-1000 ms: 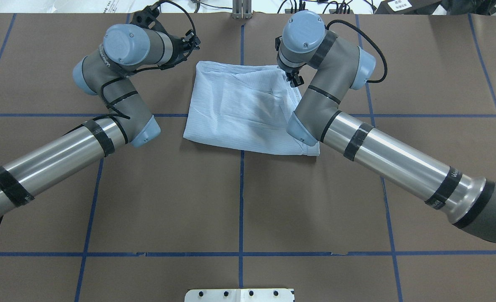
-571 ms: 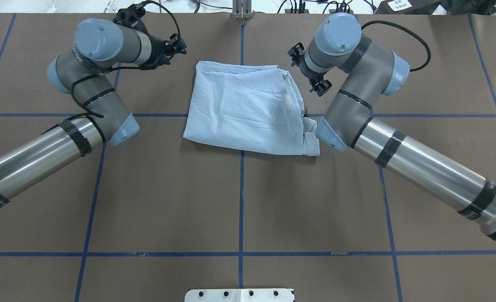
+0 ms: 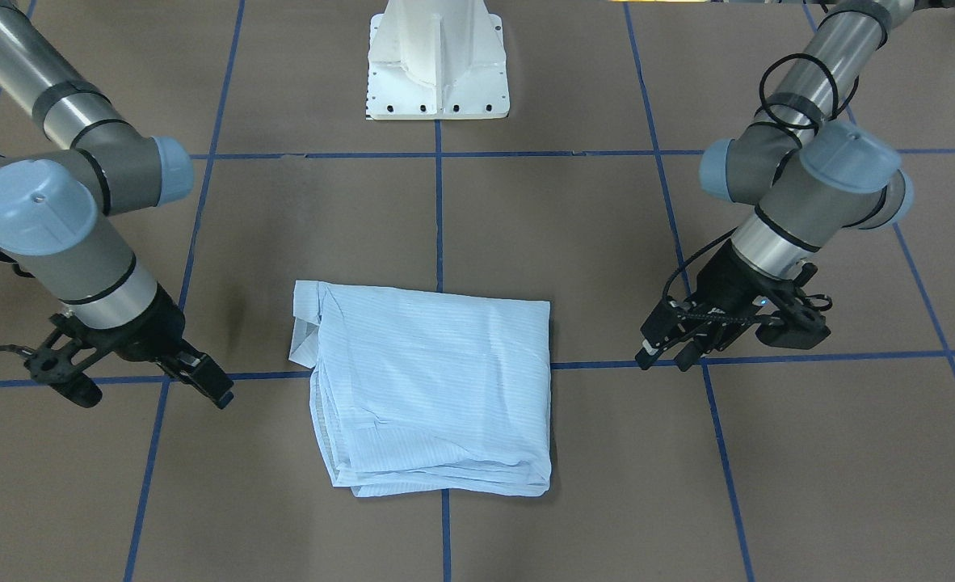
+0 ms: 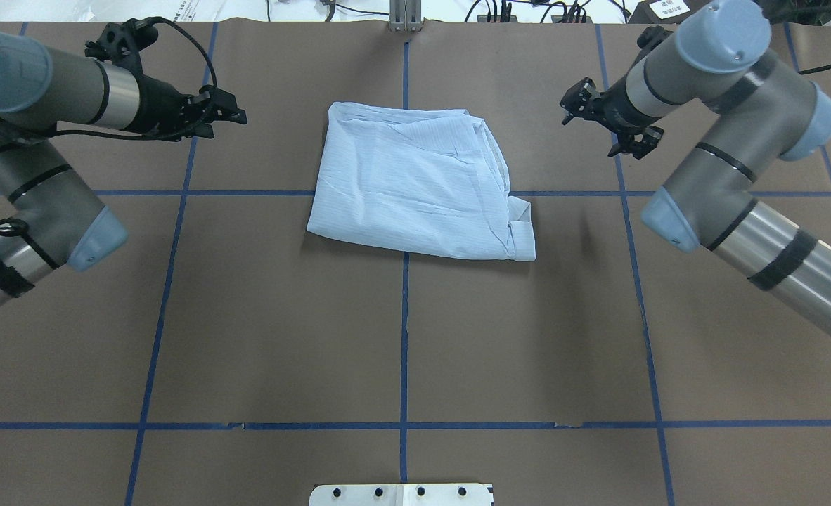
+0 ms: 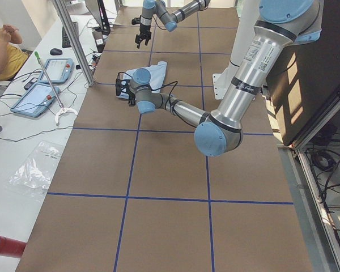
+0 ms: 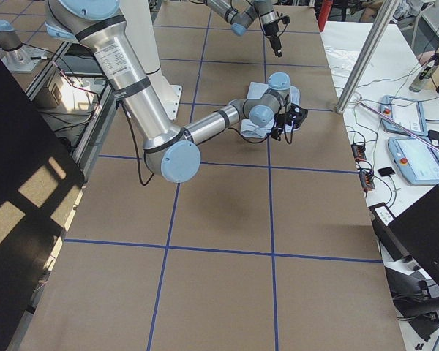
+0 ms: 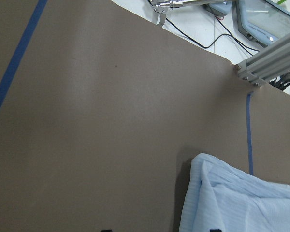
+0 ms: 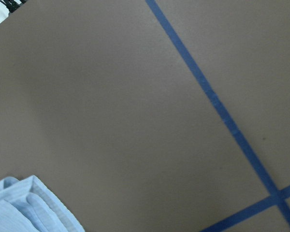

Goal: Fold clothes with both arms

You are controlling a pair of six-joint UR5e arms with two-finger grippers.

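The clothes are one pale-blue striped shirt (image 4: 415,183) lying folded into a rough rectangle at the table's far middle, also seen in the front-facing view (image 3: 429,388). My left gripper (image 4: 227,121) hovers open to the shirt's left, well apart from it, and appears at the right of the front-facing view (image 3: 670,356). My right gripper (image 4: 597,126) stands open on the shirt's right side, also apart (image 3: 150,394). A corner of the shirt shows in the left wrist view (image 7: 232,198) and the right wrist view (image 8: 19,208). Neither gripper holds anything.
Blue tape lines (image 4: 404,337) grid the brown table cover. The white pedestal base (image 3: 439,65) stands at the robot's side. An aluminium post (image 4: 405,14) rises at the far edge. A person (image 5: 3,51) sits by tablets (image 5: 45,71) beyond it.
Both arms have swung outward, away from the shirt. The right gripper, which was over the shirt's right edge, is now well clear of it. The shirt has stayed put.
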